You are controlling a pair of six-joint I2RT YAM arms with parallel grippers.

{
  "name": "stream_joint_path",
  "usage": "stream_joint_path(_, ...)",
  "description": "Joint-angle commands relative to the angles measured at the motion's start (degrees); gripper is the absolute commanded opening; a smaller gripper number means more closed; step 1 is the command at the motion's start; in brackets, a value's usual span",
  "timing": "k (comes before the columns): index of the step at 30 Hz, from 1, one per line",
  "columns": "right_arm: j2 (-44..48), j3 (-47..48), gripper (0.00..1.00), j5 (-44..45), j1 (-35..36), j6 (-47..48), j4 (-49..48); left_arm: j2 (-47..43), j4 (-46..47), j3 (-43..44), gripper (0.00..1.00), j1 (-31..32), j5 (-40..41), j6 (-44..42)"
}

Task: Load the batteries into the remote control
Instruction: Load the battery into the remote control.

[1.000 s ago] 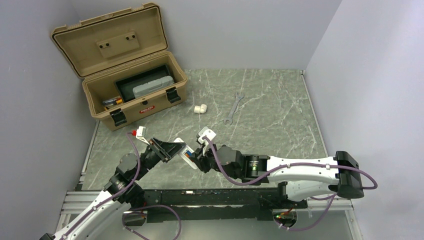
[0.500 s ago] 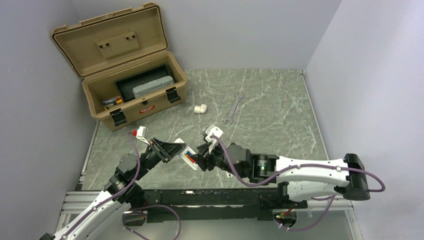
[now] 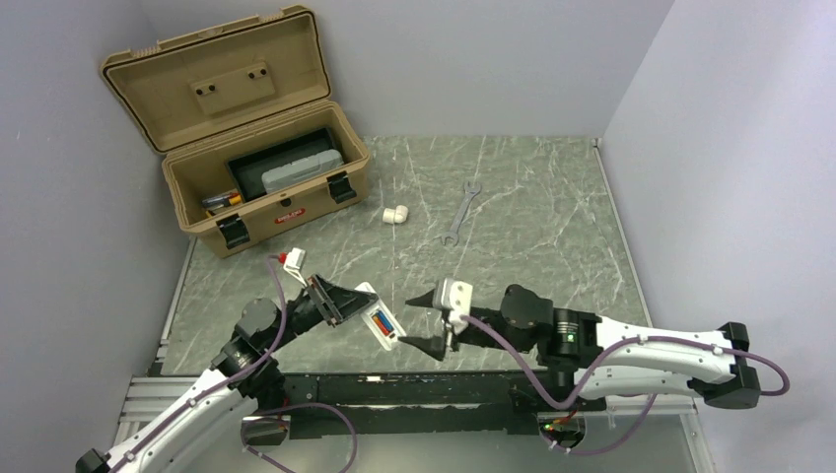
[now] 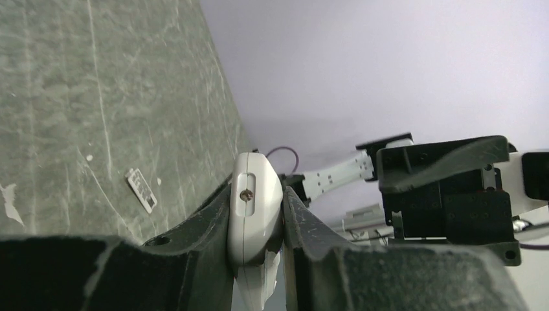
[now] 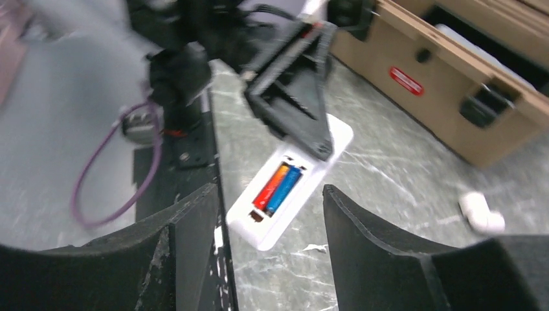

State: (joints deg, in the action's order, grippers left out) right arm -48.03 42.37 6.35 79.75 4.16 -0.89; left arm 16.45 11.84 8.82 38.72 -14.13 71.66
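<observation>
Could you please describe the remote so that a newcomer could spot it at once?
From the open tan toolbox at the far left, come toward the arm bases: the remote is the white bar clamped in the left gripper. Unlike the small white elbow, its open back shows two batteries, red and blue.

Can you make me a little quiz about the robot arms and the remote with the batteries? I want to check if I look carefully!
1. True or false: the right gripper is open and holds nothing.
2. Fill the gap: the remote control is clamped by the ___ gripper.
3. Where are the batteries?
A. Side by side in the recess of the remote control
B. Between the fingers of the right gripper
C. One in each gripper

Key
1. True.
2. Left: the left gripper is shut on it.
3. A.
</observation>
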Motion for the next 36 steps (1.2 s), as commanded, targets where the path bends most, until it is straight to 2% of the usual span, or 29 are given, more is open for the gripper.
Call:
stream_joint_path(1, 5.1, -0.5, 0.61, -19.4, 0.2, 13.4, 5.4, 3.9, 12.2, -0.5, 0.00, 0.1, -10.9, 1.1)
stream_joint_path(4, 5.4, 1.3, 0.47, -20.9, 0.1, 15.1, 10.0, 6.9, 16.9, -0.5, 0.00, 0.2, -15.5, 1.2)
stream_joint_path(8, 5.2, 1.7, 0.41, -22.5, 0.1, 15.8, 11.2, 10.7, 19.0, 1.0, 0.00, 0.2, -20.1, 0.4)
stream_joint_path(16, 2.4, 0.1, 0.40, -22.2, 0.1, 16.7, 6.7, 14.6, 16.9, 4.7, 0.00, 0.2, -24.3, -2.6)
stream_joint_path(36, -5.3, 0.0, 0.41, -22.8, -0.9, 19.6, -1.5, 17.4, 19.2, 4.8, 0.00, 0.6, -26.6, -3.3)
